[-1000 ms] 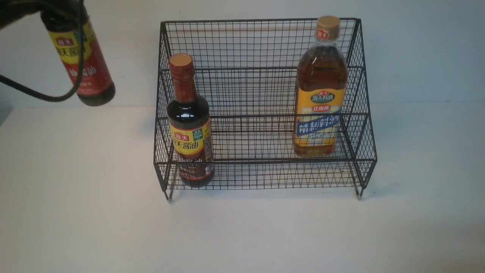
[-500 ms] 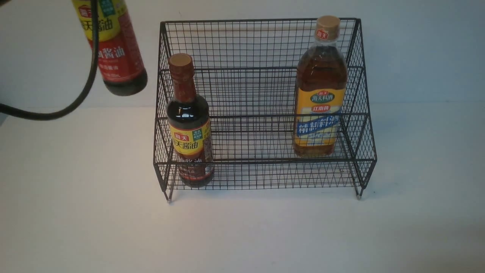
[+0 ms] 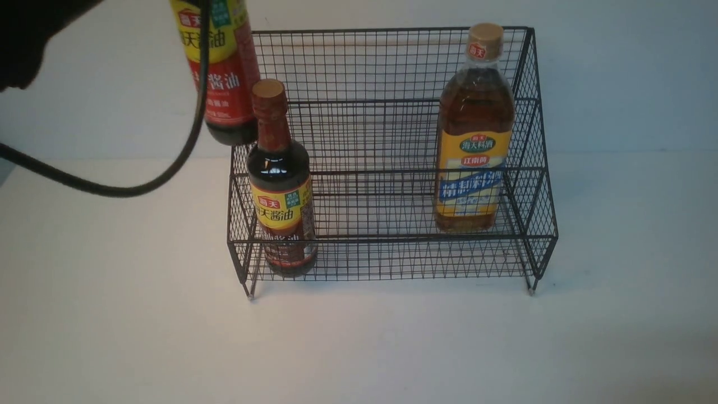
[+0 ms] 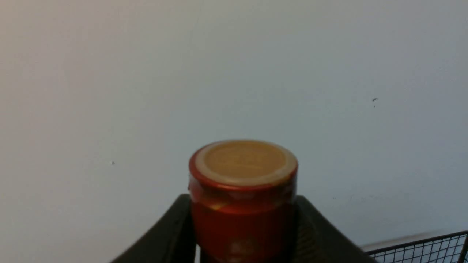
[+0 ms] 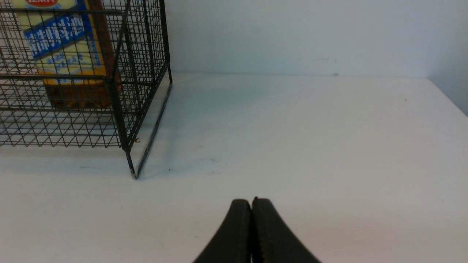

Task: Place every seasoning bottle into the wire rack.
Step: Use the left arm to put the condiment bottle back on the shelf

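The black wire rack stands mid-table. One slim soy-sauce bottle stands upright in its front tier at the left. The larger amber bottle stands upright at the right, further back. A second soy-sauce bottle hangs in the air at the rack's upper left corner, just behind the standing bottle's cap. My left gripper is shut on its red neck below the tan cap. My right gripper is shut and empty, low over the table beside the rack's right side.
A black cable loops down from my left arm at the front view's upper left. A pale wall rises close behind the rack. The white table reaches in front of the rack and to both sides.
The held soy-sauce bottle has travelled right, from the far left to the rack's upper left corner, and sits more upright. The right gripper and the bottles in the rack have not moved.
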